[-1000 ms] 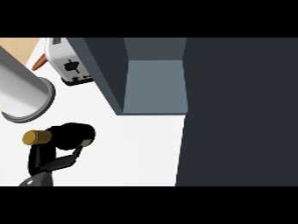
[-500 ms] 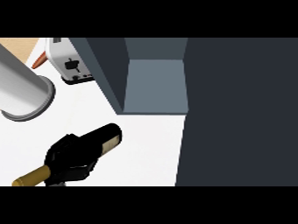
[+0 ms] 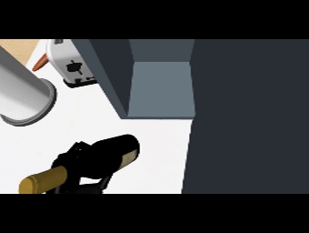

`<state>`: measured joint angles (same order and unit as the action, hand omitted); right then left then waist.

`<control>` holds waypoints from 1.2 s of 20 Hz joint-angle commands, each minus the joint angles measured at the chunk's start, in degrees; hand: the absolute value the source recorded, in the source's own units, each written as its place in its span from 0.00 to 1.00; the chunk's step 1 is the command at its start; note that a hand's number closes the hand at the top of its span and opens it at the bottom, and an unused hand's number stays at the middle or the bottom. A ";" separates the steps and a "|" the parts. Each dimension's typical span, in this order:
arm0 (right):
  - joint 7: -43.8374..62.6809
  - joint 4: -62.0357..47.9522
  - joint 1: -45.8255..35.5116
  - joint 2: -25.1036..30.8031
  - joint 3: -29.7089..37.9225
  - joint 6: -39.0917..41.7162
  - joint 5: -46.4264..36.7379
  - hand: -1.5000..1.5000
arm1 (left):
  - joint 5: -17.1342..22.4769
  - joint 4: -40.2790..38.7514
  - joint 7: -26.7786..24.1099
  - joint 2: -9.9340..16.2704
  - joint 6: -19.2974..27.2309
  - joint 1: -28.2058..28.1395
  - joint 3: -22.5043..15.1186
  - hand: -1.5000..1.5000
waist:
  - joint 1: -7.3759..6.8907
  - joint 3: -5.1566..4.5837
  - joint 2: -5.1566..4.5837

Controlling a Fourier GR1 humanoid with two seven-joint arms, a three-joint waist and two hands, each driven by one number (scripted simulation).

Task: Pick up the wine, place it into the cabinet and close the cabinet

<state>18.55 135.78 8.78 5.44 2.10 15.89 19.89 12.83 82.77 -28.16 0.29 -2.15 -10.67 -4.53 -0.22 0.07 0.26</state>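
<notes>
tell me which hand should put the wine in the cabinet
The hand that already holds it, though whether that is the left or the right cannot be told: its fingers are curled round the wine, below and left of the open cabinet. No other hand shows in this view.

One black hand (image 3: 83,166) shows at the lower left of the head view, rising from the bottom edge. Its fingers are curled round a wine bottle (image 3: 117,152), which lies tilted, base up and to the right, gold neck down-left. Which hand it is cannot be told. No forearm is visible.
</notes>
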 commanded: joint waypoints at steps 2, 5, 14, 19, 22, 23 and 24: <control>1.41 7.22 3.28 -2.03 -3.04 -1.26 -2.38 0.00 | -0.98 9.85 5.97 -0.28 8.06 -1.68 -6.92 1.00 | 0.36 -0.06 -0.12; 5.25 9.09 1.40 0.48 0.09 -2.40 2.97 0.00 | -2.05 13.01 12.23 -0.28 12.28 2.27 -8.66 1.00 | 0.56 -0.06 -0.13; 1.94 2.67 -1.45 1.15 4.24 -0.11 2.88 0.00 | -2.02 10.07 16.21 -0.29 21.42 12.60 -14.42 1.00 | 0.59 -0.07 -0.25; 0.66 4.83 2.34 0.55 6.31 1.60 4.69 0.00 | 0.07 8.68 20.33 -0.29 29.65 18.56 -18.94 1.00 | 0.96 -0.05 -0.20; -0.10 3.55 2.55 -0.40 4.97 2.47 2.41 0.00 | -1.16 4.37 20.03 -0.29 31.97 24.36 -18.89 1.00 | 0.91 -0.06 -0.24; 1.91 3.36 -0.11 1.27 7.41 1.43 4.57 0.00 | -1.46 4.72 19.86 -0.29 32.36 23.61 -19.45 1.00 | 0.67 -0.07 -0.23; -1.17 2.59 3.00 1.80 9.61 4.83 7.00 0.00 | -0.74 1.84 17.74 -0.29 34.85 24.18 -21.71 1.00 | 0.97 -0.06 -0.23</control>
<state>18.25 135.51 8.36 6.94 8.98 18.18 21.04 11.75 89.10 -9.20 0.02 27.83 9.57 -23.41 0.56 0.00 0.04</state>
